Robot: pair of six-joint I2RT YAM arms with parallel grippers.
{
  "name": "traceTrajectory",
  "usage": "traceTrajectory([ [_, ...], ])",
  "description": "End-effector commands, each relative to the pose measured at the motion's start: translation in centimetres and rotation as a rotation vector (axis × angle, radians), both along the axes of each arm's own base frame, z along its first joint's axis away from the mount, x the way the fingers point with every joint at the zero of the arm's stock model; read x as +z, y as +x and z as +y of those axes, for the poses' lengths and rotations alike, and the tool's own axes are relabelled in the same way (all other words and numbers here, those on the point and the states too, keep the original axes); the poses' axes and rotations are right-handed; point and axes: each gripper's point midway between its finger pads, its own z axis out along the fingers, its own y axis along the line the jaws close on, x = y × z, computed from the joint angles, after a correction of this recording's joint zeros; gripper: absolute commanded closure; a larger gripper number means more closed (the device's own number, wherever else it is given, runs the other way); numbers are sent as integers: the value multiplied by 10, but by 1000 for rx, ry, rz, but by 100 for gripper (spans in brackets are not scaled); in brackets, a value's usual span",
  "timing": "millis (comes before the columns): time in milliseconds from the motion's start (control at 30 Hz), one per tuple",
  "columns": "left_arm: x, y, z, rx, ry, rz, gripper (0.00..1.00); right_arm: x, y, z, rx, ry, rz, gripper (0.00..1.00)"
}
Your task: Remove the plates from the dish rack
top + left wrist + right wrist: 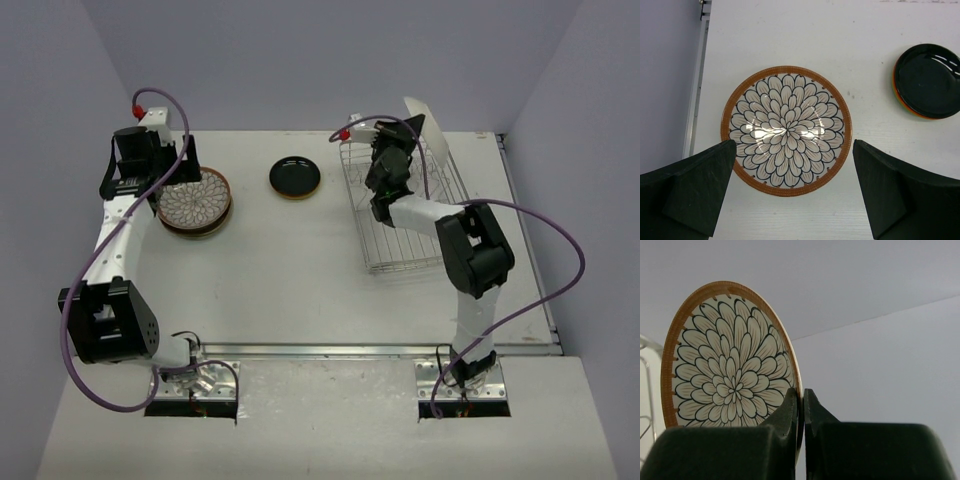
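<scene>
My right gripper (405,132) (801,402) is shut on the rim of a brown-rimmed plate with a flower pattern (725,360) and holds it on edge above the far end of the silver wire dish rack (405,225). From above, this plate (425,118) shows only as a pale sliver. No other plate shows in the rack. My left gripper (165,185) (795,195) is open and empty, hovering over a second brown-rimmed flower plate (786,131) (195,200) that lies flat at the table's far left.
A black plate (295,177) (927,80) lies on an orange-rimmed one at the far middle of the table. The flower plate on the left seems to top a small stack. Walls stand close behind and at both sides. A rack wire (646,390) shows at the left.
</scene>
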Motion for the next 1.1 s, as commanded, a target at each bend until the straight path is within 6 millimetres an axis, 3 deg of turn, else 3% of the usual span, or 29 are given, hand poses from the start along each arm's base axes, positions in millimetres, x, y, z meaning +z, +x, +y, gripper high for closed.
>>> traceTrajectory([
  [0,55,4,-12,-46,-13,-137,0,174,-75,-33,15,329,-578,100],
  [33,59,4,-15,-59,-20,-143,0,174,-72,-36,13,391,-537,100],
  [67,61,3,-19,-77,-30,-148,0,163,-61,-31,21,391,-454,100],
  [100,64,2,-26,-113,-48,-157,0,148,-54,-28,59,531,-397,100],
  [167,69,0,-40,-178,-82,-166,0,126,-54,-24,75,634,-214,100],
  [200,70,-3,-49,-218,-105,-164,0,119,-52,-10,171,857,-187,100],
  [233,72,-6,-63,-280,-134,-165,0,102,-51,-1,196,972,-65,100],
  [267,74,-10,-77,-341,-164,-165,0,82,-60,7,184,1105,63,100],
  [333,77,-20,-105,-462,-219,-158,0,63,-71,35,265,1260,245,100],
  [500,69,-44,-175,-684,-311,-95,0,33,-107,92,428,1511,540,100],
  [600,59,-60,-219,-804,-386,-31,5,25,-129,120,515,1613,684,100],
  [800,32,-67,-246,-847,-554,118,17,14,-150,143,585,1708,823,100],
  [1067,-21,-67,-258,-847,-632,281,21,11,-157,145,617,1714,834,100],
])
